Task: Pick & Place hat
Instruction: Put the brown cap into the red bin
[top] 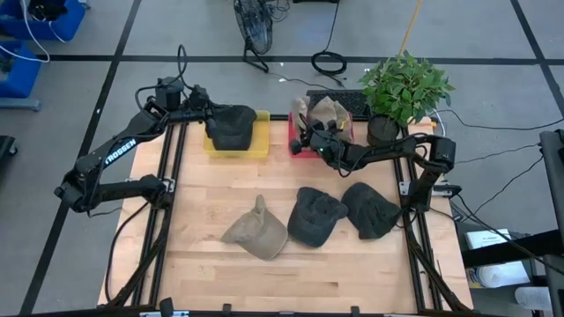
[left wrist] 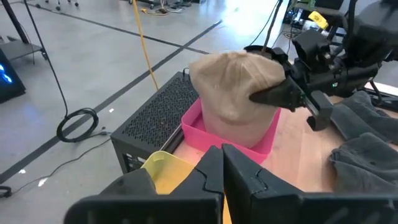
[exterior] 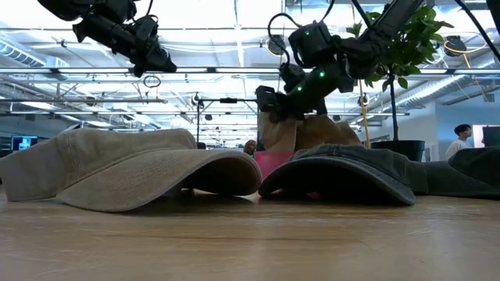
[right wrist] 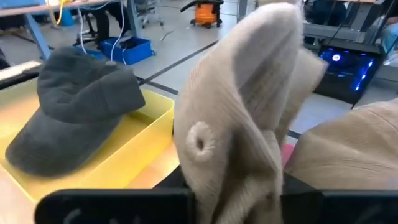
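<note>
beyond my fingers, grey concrete floor [top: 176, 26] crossed by dark tape lines, a coiled black cable [left wrist: 78, 123], a potted plant [top: 404, 88], bright ceiling lights [exterior: 234, 16] overhead.

A dark grey hat [top: 231, 126] is sitting in the yellow bin [top: 256, 143], and beige hats [top: 322, 113] are filling the pink bin [top: 300, 151]. One tan hat [top: 256, 231] and two dark hats [top: 315, 216] [top: 371, 210] are lying on the tabletop [top: 211, 264].
</note>
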Tool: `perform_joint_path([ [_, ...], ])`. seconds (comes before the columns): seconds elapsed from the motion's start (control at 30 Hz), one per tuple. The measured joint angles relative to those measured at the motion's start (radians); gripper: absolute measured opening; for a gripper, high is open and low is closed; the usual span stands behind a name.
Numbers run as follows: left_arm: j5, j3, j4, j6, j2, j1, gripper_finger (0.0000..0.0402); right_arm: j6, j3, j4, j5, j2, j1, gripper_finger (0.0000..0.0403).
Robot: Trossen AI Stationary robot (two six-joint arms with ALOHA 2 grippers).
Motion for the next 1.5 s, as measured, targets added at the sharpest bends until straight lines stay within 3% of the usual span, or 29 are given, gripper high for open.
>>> perform_joint_path([
  [0.23,-0.001,0.000,0.001,-0.018,0.000,0.000,0.0019,-0.005,0.000,-0.072,0.002,-0.049,0.003,0.0061],
  [0.4,0.011,0.000,0.000,-0.029,0.000,-0.002,0.0004,-0.005,-0.001,-0.198,0.023,-0.122,0.005,0.0099],
  [0.63,0.013,0.000,0.000,-0.035,0.000,-0.002,0.0021,0.023,0.000,-0.336,0.021,-0.190,0.005,0.0158],
  [0.83,0.014,0.000,0.001,-0.046,0.000,-0.003,0.0004,0.044,0.000,-0.363,-0.077,-0.190,0.005,0.0190],
  [1.1,0.014,0.000,0.002,-0.087,0.000,-0.003,0.0018,0.039,0.000,-0.390,0.052,-0.191,0.004,0.0177],
  [1.23,0.015,0.000,0.002,-0.107,0.000,-0.003,0.0004,0.018,0.000,-0.389,0.028,-0.197,0.007,0.0164],
  [1.5,0.015,0.000,0.001,-0.113,0.000,-0.003,0.0020,0.067,0.000,-0.440,-0.026,-0.291,0.006,0.0155],
])
